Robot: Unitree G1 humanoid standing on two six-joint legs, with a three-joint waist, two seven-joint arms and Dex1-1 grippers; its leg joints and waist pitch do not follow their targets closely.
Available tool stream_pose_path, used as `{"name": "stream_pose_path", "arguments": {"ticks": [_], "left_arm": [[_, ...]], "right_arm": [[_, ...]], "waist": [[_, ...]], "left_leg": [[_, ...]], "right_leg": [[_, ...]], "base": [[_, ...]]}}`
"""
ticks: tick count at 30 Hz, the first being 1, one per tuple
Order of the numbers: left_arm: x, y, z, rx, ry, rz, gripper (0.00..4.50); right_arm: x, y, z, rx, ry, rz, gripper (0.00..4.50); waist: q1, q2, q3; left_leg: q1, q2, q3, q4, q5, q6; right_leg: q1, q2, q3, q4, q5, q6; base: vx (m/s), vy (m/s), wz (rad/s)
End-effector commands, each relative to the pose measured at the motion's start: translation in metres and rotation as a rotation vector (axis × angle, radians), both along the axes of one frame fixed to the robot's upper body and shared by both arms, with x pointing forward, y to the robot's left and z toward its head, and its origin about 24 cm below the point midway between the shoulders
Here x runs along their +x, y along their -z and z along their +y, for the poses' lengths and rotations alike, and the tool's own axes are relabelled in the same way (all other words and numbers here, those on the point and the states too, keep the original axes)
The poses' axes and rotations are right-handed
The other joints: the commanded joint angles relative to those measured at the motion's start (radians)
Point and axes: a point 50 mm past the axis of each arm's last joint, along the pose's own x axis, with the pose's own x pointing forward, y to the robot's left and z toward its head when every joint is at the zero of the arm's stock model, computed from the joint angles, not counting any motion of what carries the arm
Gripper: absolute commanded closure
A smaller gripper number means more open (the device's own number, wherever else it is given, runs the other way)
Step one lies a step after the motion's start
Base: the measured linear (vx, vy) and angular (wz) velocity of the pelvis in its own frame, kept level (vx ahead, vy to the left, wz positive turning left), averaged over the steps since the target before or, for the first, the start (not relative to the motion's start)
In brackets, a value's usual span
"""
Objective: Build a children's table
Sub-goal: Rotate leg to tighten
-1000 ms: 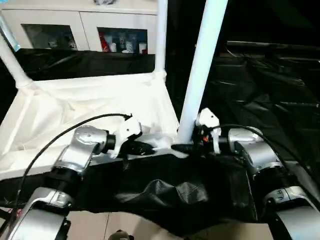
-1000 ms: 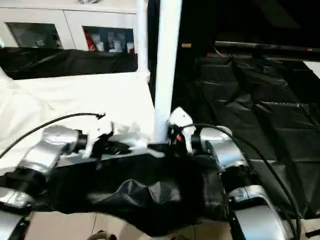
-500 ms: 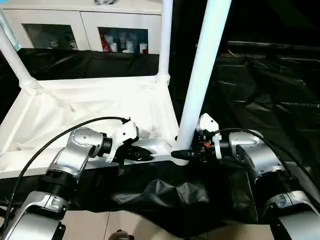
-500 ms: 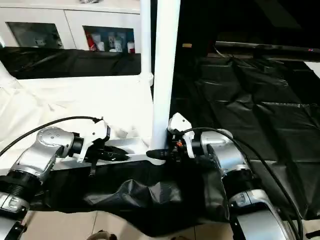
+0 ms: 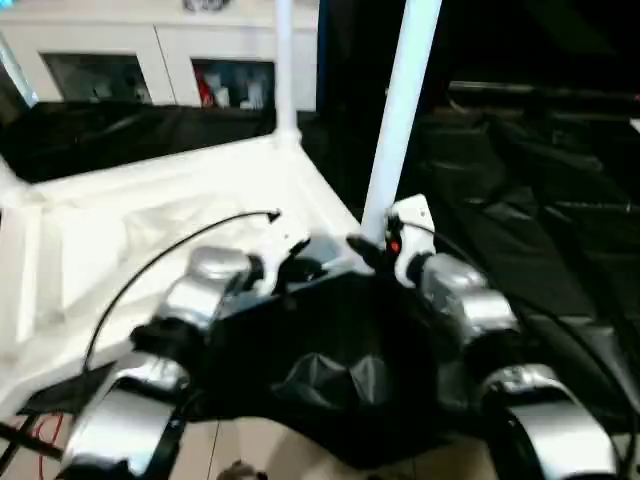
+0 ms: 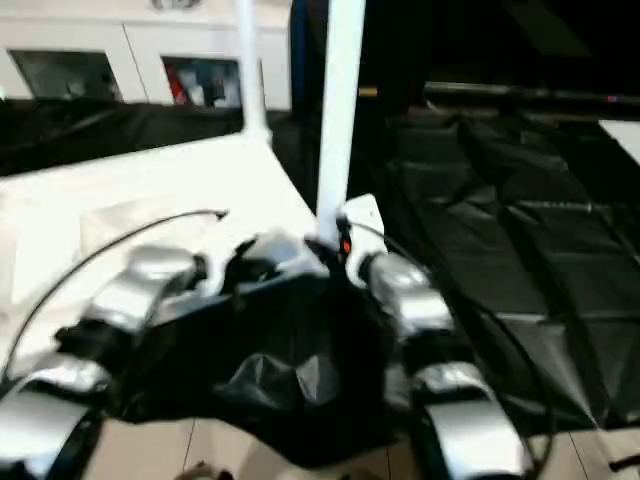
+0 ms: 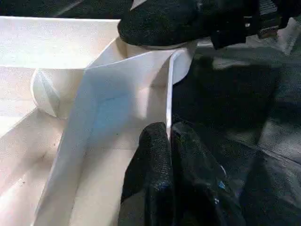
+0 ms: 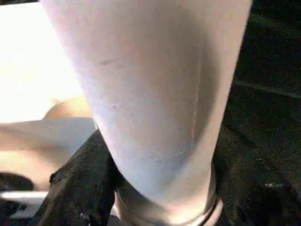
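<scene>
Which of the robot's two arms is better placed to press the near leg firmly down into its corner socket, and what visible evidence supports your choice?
Probably the right. The right gripper sits at the base of the near leg, fingers around it, while the left gripper is pinched shut on the tabletop rim, steadying it.

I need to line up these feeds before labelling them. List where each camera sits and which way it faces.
Left and right eye views: on the head, looking forward and down at the upturned table top on black sheeting; both silver forearms show.
Left wrist view: along the left gripper, pinching the top's thin rim.
Right wrist view: along the right gripper, straddling the near leg at its base.
Shared: this leg and its corner socket appear in the head and wrist views.
</scene>
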Motion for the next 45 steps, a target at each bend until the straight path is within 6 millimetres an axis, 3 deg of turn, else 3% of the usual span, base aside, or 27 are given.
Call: {"name": "stream_pose_path", "arguments": {"ticks": [1, 3, 6, 10, 15, 22, 30, 32, 35, 38, 45], "left_arm": [[0.008, -0.028, -0.031, -0.073, 0.048, -0.143, 4.50], [0.007, -0.027, -0.031, -0.071, 0.063, -0.146, 4.50], [0.003, -0.024, -0.027, -0.055, 0.107, -0.149, 4.50], [0.000, -0.023, -0.019, -0.053, 0.142, -0.142, 4.50], [-0.007, -0.022, -0.006, -0.053, 0.230, -0.122, 4.50], [-0.020, -0.020, 0.006, -0.047, 0.378, -0.081, 4.50], [-0.031, -0.020, 0.021, -0.053, 0.468, -0.032, 4.50], [-0.034, -0.019, 0.025, -0.057, 0.486, -0.017, 4.50], [-0.038, -0.018, 0.029, -0.060, 0.507, 0.003, 4.50], [-0.040, -0.017, 0.031, -0.059, 0.515, 0.014, 4.50], [-0.042, -0.015, 0.030, -0.054, 0.522, 0.029, 4.50]], "right_arm": [[-0.019, 0.012, 0.056, 0.066, -0.231, 0.067, 1.44], [-0.019, 0.011, 0.056, 0.071, -0.229, 0.064, 1.27], [-0.016, 0.008, 0.049, 0.052, -0.256, 0.037, 0.94], [-0.015, 0.004, 0.037, -0.004, -0.330, -0.004, 0.60], [-0.026, 0.002, 0.018, -0.075, -0.594, -0.041, 0.60], [-0.033, -0.002, -0.002, -0.102, -0.737, -0.033, 0.60], [-0.043, -0.005, -0.019, -0.102, -0.866, 0.012, 0.60], [-0.045, -0.006, -0.022, -0.085, -0.885, 0.027, 0.93], [-0.047, -0.006, -0.024, -0.062, -0.903, 0.042, 0.99], [-0.049, -0.006, -0.024, -0.054, -0.917, 0.047, 1.38], [-0.055, -0.004, -0.023, -0.034, -0.939, 0.078, 1.81]], "waist": [[-0.001, 0.000, -0.072], [0.000, 0.000, -0.073], [-0.001, -0.001, -0.069], [-0.001, -0.002, -0.071], [0.003, -0.003, -0.071], [0.010, -0.005, -0.068], [0.015, -0.008, -0.067], [0.017, -0.007, -0.067], [0.017, -0.006, -0.066], [0.019, -0.006, -0.066], [0.024, -0.008, -0.067]], "left_leg": [[0.012, 0.015, -0.012, -0.066, -0.255, 0.002], [0.010, 0.015, -0.011, -0.066, -0.242, 0.013], [0.011, 0.016, -0.011, -0.068, -0.274, 0.011], [0.010, 0.018, -0.011, -0.067, -0.261, 0.015], [0.007, 0.020, -0.008, -0.064, -0.244, 0.034], [0.011, 0.025, -0.008, -0.065, -0.274, 0.033], [0.010, 0.026, -0.007, -0.065, -0.264, 0.038], [0.012, 0.026, -0.008, -0.066, -0.263, 0.038], [0.013, 0.028, -0.008, -0.067, -0.275, 0.035], [0.014, 0.027, -0.008, -0.068, -0.282, 0.027], [0.012, 0.026, -0.007, -0.066, -0.260, 0.029]], "right_leg": [[0.049, -0.052, 0.032, -0.073, -0.210, -0.206], [0.052, -0.052, 0.032, -0.071, -0.182, -0.214], [0.051, -0.055, 0.031, -0.077, -0.244, -0.205], [0.053, -0.054, 0.031, -0.073, -0.218, -0.211], [0.056, -0.054, 0.031, -0.068, -0.182, -0.224], [0.052, -0.055, 0.030, -0.071, -0.243, -0.230], [0.049, -0.054, 0.032, -0.070, -0.245, -0.229], [0.050, -0.055, 0.031, -0.071, -0.251, -0.226], [0.047, -0.054, 0.032, -0.072, -0.269, -0.225], [0.045, -0.054, 0.032, -0.073, -0.283, -0.219], [0.047, -0.053, 0.032, -0.070, -0.258, -0.217]], "base": [[0.000, 0.000, 0.00], [0.000, 0.000, 0.00], [0.000, 0.000, 0.00], [0.000, 0.000, 0.00], [0.000, 0.000, 0.00], [0.000, 0.000, 0.00], [0.000, 0.000, 0.00], [0.000, 0.000, 0.00], [0.000, 0.000, 0.00], [0.000, 0.000, 0.00], [0.000, 0.000, 0.00]]}}
